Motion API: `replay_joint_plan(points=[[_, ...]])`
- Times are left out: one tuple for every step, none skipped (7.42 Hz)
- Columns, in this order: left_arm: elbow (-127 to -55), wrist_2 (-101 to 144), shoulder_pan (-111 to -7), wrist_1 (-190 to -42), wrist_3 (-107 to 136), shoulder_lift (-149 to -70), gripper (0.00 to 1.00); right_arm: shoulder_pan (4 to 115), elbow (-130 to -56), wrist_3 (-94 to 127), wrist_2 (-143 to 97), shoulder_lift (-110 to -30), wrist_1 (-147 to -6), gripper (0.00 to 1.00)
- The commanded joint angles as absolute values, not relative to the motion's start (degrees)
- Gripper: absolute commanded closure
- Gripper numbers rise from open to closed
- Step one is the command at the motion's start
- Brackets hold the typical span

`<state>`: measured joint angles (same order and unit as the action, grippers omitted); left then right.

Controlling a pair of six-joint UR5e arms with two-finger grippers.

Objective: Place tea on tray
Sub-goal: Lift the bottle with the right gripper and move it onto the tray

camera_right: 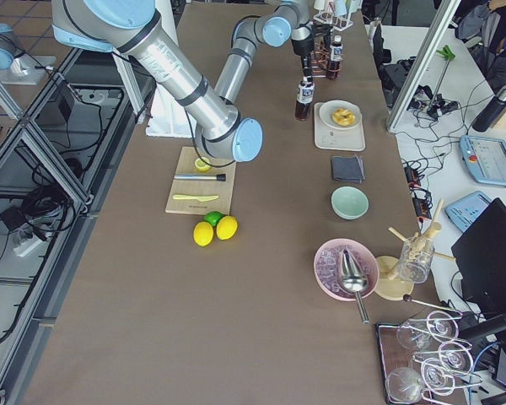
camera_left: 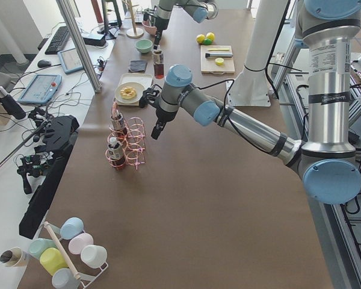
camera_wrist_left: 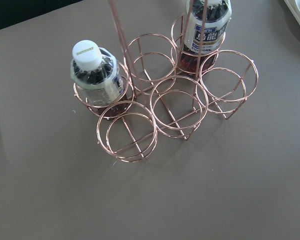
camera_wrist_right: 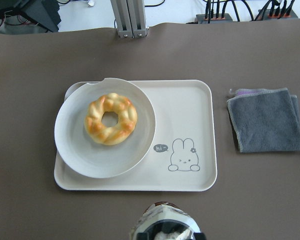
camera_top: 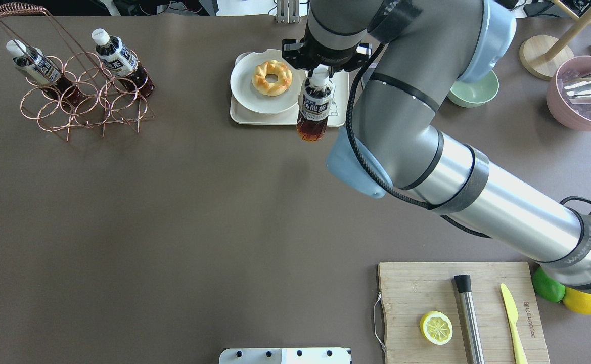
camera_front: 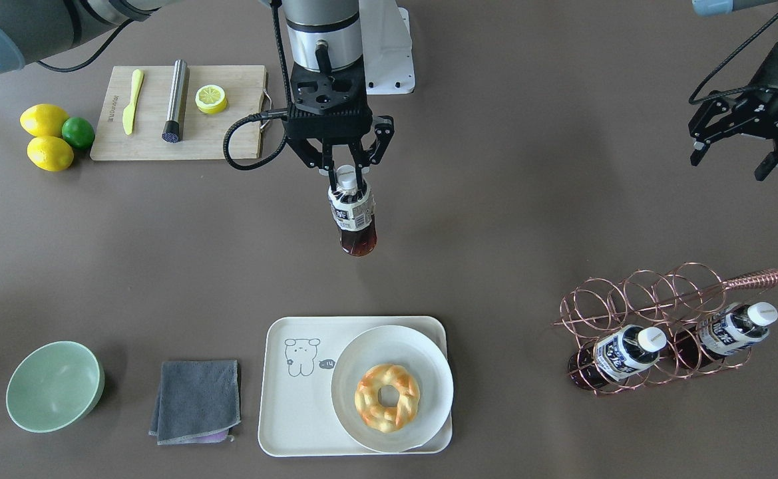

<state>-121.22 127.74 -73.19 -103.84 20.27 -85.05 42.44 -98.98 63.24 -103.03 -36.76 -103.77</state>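
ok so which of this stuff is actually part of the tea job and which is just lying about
Job: tea, held in right gripper; tray.
Lying about: plate, doughnut, grey cloth, green bowl, cutting board, lemons, lime, wire rack, two racked bottles.

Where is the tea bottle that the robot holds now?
In the front-facing view, the tea bottle is mid-table, held by its cap in the right gripper, on the robot's side of the tray.

We found the plate (camera_front: 423, 359) on the tray (camera_front: 295, 416), a doughnut (camera_front: 365, 400) on it; the cloth (camera_front: 197, 399) lay between tray and bowl (camera_front: 52, 389).
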Motion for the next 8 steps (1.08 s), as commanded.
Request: replay_joint_plan(points=[[-121.6,136.2,-82.3,-109.1,20.0,-79.0,0.06,49.7,-84.3,57.7,-106.8,-35.7,-90.5,1.00],[-122.2,136.2,-82.9,-109.1,19.6,-77.7,0.07,51.1,-77.3,57.4,-108.6,-32.8,-87.5,1.00],[-123.0,136.2,-83.5,-109.2,19.6,-77.1,0.07,51.8,-72.7,56.2,-108.8,-30.0,-87.4,1.00],[-123.5,136.3,-84.2,-109.2,19.6,-77.1,0.07,51.9,-70.2,54.5,-108.7,-29.7,-86.6,1.00],[-123.8,136.3,-84.5,-109.2,19.7,-76.9,0.07,52.1,-69.8,54.4,-108.8,-30.0,-85.7,1.00],[-123.8,136.3,-84.5,-109.2,19.7,-76.9,0.07,52.0,-69.6,54.5,-108.9,-30.2,-85.5,1.00],[-123.9,136.3,-84.5,-109.2,19.7,-76.9,0.07,52.0,-69.6,54.5,-109.3,-30.3,-85.5,1.00],[-123.7,136.3,-84.5,-109.2,19.7,-76.9,0.07,51.8,-69.1,54.5,-109.2,-31.2,-83.6,1.00]])
